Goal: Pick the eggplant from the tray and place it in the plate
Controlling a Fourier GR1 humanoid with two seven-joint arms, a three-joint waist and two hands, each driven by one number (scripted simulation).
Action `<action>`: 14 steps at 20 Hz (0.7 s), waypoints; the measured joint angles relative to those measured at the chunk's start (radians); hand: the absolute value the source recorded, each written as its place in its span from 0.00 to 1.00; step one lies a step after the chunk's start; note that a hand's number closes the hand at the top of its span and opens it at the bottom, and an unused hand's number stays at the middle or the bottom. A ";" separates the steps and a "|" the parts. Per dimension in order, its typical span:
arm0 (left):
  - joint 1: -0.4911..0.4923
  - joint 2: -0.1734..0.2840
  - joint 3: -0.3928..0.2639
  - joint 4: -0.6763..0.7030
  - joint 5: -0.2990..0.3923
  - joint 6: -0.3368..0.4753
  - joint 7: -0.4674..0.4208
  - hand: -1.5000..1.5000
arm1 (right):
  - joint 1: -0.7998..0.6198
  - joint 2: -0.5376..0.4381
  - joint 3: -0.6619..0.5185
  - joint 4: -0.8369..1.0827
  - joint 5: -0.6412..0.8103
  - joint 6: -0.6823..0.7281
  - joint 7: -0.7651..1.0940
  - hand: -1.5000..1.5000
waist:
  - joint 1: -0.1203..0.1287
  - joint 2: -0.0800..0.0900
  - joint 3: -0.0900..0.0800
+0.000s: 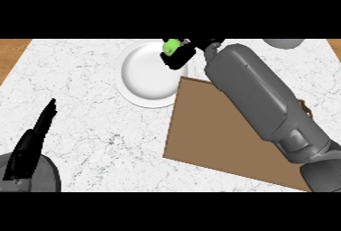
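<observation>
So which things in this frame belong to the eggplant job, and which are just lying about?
Job:
eggplant, curled in the right hand
white plate
brown tray

Lying about:
left hand, resting open at lower left
grey object at the top edge

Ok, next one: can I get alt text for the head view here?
The robot's right hand, curled round an object with a green tip, reaches over the upper right edge of a white plate on a marbled counter. Its grey forearm crosses a brown tray; the left hand rests open at lower left.
</observation>
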 measured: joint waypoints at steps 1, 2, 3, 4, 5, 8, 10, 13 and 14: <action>-0.001 -0.001 0.000 -0.004 0.000 -0.002 0.003 0.50 | -0.012 0.030 0.003 0.039 0.012 -0.010 -0.001 1.00 | 0.002 0.001 0.000; -0.001 -0.006 -0.002 -0.006 -0.002 -0.003 0.002 0.50 | -0.020 0.055 0.006 0.077 0.023 -0.016 -0.007 1.00 | 0.004 0.002 0.000; 0.000 -0.010 -0.005 -0.010 -0.009 0.003 0.006 0.50 | -0.038 0.078 0.003 0.116 0.032 -0.018 -0.010 1.00 | 0.005 0.002 0.000; 0.003 -0.015 -0.006 -0.009 -0.013 0.004 0.002 0.50 | -0.050 0.097 -0.004 0.153 0.038 -0.024 -0.023 1.00 | 0.005 0.003 0.000; 0.009 -0.023 -0.010 -0.012 -0.020 0.009 -0.002 0.50 | -0.060 0.111 -0.011 0.192 0.044 -0.028 -0.040 1.00 | 0.007 0.003 0.000; -0.002 -0.018 0.004 0.012 -0.016 -0.007 -0.017 0.50 | -0.064 0.151 0.001 0.262 0.038 -0.029 -0.058 1.00 | 0.011 0.005 0.000; -0.004 -0.020 0.000 0.000 -0.017 -0.011 -0.016 0.50 | -0.070 0.166 -0.018 0.289 -0.005 -0.025 -0.048 1.00 | 0.023 0.007 0.000; -0.012 -0.028 -0.011 -0.008 -0.024 -0.016 -0.009 0.50 | -0.071 0.179 -0.034 0.337 -0.055 -0.059 -0.013 0.00 | 0.035 0.010 0.000; -0.017 -0.027 -0.007 0.005 -0.022 -0.023 -0.017 0.50 | -0.065 0.181 -0.026 0.345 -0.069 -0.067 0.000 0.00 | 0.037 0.010 0.000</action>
